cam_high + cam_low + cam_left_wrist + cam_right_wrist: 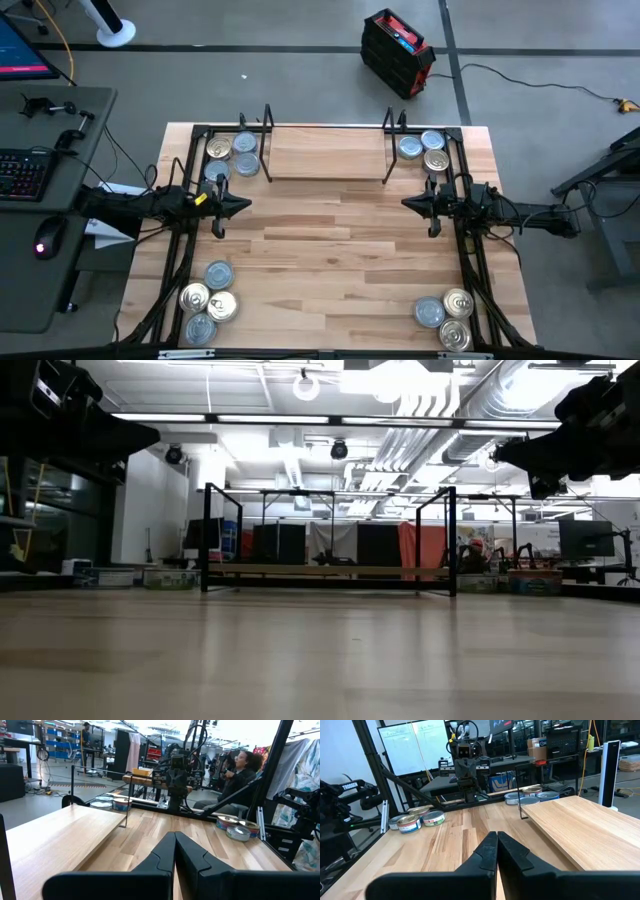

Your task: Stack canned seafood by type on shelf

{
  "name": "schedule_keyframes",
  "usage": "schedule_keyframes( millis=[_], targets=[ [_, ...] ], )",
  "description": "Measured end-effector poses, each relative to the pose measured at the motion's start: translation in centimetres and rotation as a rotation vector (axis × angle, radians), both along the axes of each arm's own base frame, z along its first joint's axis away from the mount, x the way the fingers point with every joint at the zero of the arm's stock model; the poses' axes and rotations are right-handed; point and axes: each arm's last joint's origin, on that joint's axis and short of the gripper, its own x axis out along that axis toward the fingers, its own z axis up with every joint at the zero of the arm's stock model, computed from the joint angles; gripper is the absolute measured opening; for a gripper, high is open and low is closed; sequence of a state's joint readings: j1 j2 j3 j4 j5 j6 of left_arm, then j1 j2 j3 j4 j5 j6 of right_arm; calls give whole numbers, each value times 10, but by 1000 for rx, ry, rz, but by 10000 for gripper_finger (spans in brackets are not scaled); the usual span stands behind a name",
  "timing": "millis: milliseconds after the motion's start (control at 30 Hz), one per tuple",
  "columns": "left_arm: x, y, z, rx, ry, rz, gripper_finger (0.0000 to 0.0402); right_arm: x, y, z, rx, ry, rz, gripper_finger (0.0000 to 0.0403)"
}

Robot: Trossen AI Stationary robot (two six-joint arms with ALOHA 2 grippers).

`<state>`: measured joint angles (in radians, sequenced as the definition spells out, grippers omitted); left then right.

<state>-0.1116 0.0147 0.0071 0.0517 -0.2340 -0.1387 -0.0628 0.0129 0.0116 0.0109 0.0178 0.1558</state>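
The shelf lies bare at the far middle of the table. Tins sit in four groups: far left, far right, near left and near right. The left gripper and right gripper face each other across the table, well apart.

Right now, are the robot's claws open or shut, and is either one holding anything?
Left claw: shut, holding nothing.
Right claw: shut, holding nothing.
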Motion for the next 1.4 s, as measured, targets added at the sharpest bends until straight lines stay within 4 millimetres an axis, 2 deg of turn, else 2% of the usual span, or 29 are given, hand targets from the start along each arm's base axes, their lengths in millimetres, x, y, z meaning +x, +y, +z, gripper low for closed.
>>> schedule_keyframes(
  millis=[1233,1300,1400],
  targets=[
    [0,0,1,-1,-11,-1,1,0,0,0,0,0,0,0],
    [0,0,5,-32,-52,-3,1,0,0,0,0,0,0,0],
    [-2,0,15,-210,-184,-27,1,0,0,0,0,0,0,0]
  ],
)
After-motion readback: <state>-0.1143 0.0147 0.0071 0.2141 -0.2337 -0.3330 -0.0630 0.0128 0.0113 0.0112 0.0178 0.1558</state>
